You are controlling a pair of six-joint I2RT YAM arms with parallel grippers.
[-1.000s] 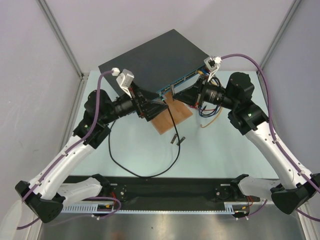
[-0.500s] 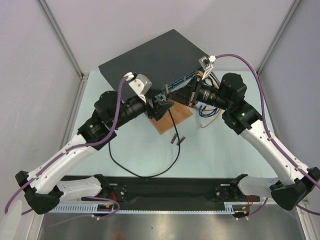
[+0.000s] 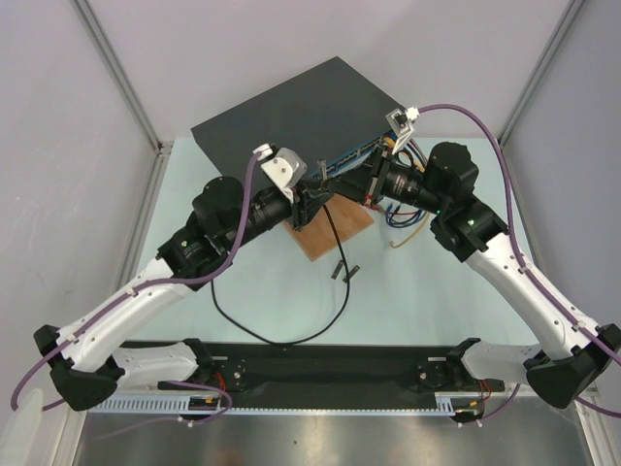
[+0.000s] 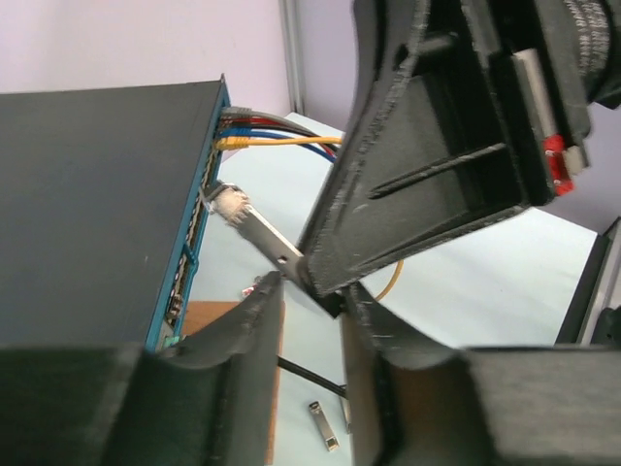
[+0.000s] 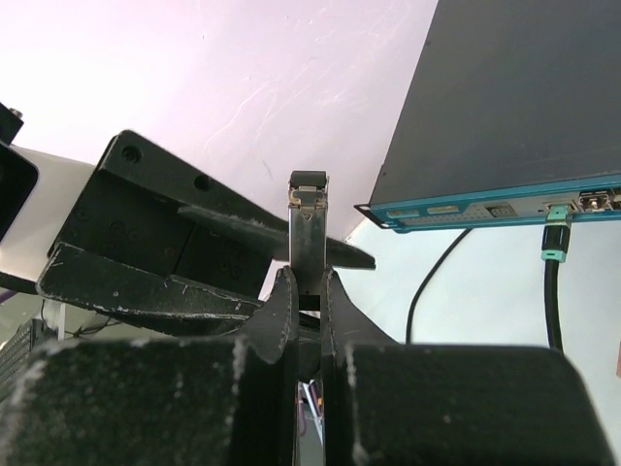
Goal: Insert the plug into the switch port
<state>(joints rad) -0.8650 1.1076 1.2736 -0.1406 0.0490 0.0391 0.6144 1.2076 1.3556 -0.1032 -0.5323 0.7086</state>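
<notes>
Two grippers meet at centre, just near of switch front face.
- Left gripper: shifted slightly and began closing within last second. Fingers parted either side of right gripper's tip, grasping nothing.
- Plug: silver, clenched in right gripper, clear of teal port row, not inserted.
- Judgement: left arm likely arriving to steady or regrip plug before insertion.
- No legible brands, labels or writing.

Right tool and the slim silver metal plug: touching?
Touching. Right wrist view: the right tool is clamped flat against both sides of the slim silver metal plug, no gap.
</notes>
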